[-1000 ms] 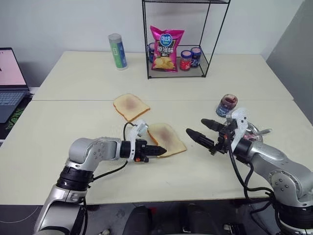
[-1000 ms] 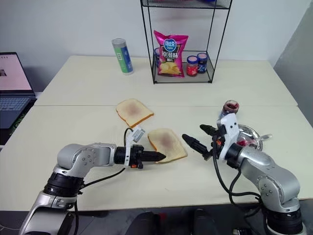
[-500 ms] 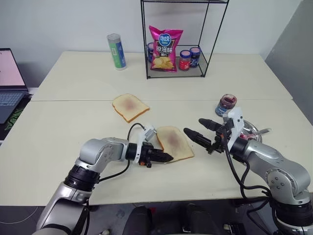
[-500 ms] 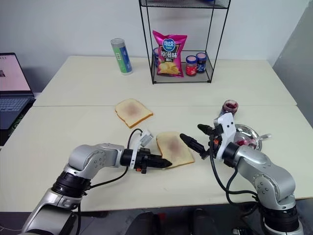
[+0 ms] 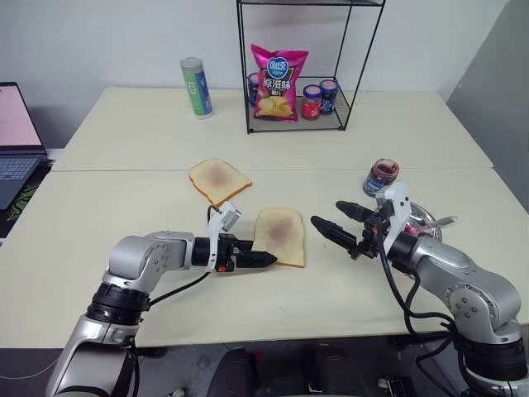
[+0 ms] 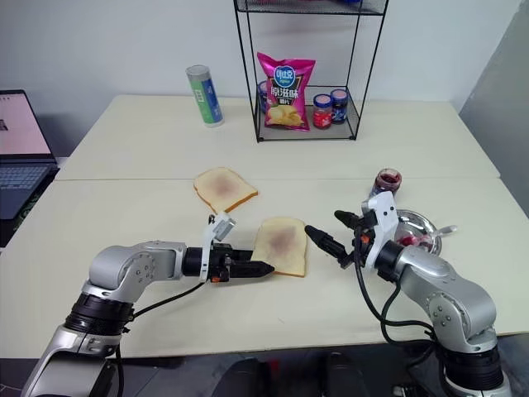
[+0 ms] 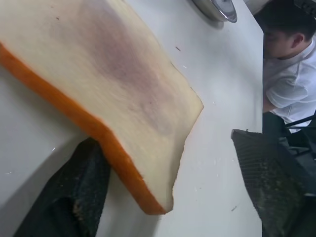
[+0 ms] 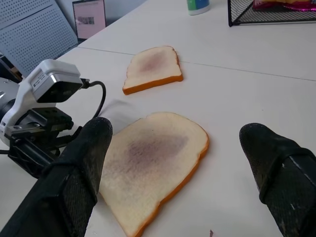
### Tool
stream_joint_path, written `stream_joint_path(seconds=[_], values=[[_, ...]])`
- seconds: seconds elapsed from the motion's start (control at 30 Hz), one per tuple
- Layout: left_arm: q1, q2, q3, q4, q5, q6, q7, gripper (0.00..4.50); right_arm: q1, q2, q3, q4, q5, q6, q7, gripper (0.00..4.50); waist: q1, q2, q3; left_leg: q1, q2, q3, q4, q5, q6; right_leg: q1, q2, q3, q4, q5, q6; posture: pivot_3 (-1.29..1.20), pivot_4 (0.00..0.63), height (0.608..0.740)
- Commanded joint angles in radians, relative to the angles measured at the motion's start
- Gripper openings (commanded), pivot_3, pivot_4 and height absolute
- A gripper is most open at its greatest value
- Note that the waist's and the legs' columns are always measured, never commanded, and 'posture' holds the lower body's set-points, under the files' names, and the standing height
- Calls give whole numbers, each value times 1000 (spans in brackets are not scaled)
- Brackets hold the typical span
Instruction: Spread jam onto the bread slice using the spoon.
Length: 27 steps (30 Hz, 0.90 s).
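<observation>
Since a second ago my left gripper (image 5: 263,260) let go, wide beside the bread slice (image 5: 279,236) mid-table near the front edge; right gripper (image 5: 340,223) open, empty. Next, fetch spoon carefully.

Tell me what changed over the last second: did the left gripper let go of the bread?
Yes. The left gripper was shut on the bread slice's near edge, turned it on the table, then opened; the slice now lies flat and free. The right gripper stayed open beside it. The second slice and open jam jar kept their places.
</observation>
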Motion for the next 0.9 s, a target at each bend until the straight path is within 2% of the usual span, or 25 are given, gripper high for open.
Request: stream_joint_path(seconds=[0.03,0.13,0.27,0.33,0.47,0.57,0.67,0.8,0.9], values=[[26,-4,-8,-21,21,-4,22,4441,-23,-4,2,-7,-6,-28,18,4500,0,0,0,0,0,0,0,0,0,0,0,0,0,0,0,0,150,740],[8,-35,-29,-9,41,-15,45,4441,-34,-3,4,2,-11,-30,23,4500,1,1,-1,0,0,0,0,0,0,0,0,0,1,0,0,0,150,740],[25,3,-46,-38,71,-21,42,4441,-39,-4,3,0,-10,-28,24,4500,6,1,-1,0,-1,0,1,0,0,1,0,0,0,0,0,0,150,740],[59,57,-51,-76,85,-31,28,4441,-36,-5,1,-5,-8,-25,23,4500,4,1,-1,0,-1,0,1,0,0,1,0,0,0,0,0,0,150,740],[184,278,0,-168,130,-95,-27,4441,-16,-7,-19,-12,0,-24,15,4500,-15,1,-1,1,1,1,-1,0,0,0,0,1,0,1,-5,0,150,740],[191,338,54,-176,128,-159,-43,4441,-11,-11,-42,-5,2,-26,11,4500,-17,7,-2,2,4,1,-3,0,-1,-1,2,0,3,-1,-9,0,150,740],[148,298,88,-182,168,-341,-43,4441,1,-2,-108,3,12,-24,-27,4500,0,9,0,1,2,1,-1,0,-1,-3,1,0,6,-4,-5,0,150,740],[61,189,30,-186,238,-480,-10,4441,26,17,-212,-6,53,-12,-96,4500,29,8,0,-1,0,1,2,1,-1,-4,-1,0,7,-3,-4,0,150,740],[-21,78,-29,-168,281,-578,-10,4441,64,38,-315,-19,74,-13,-179,4500,31,7,0,-2,-2,1,1,0,0,-2,-1,0,3,1,-6,0,150,740]])
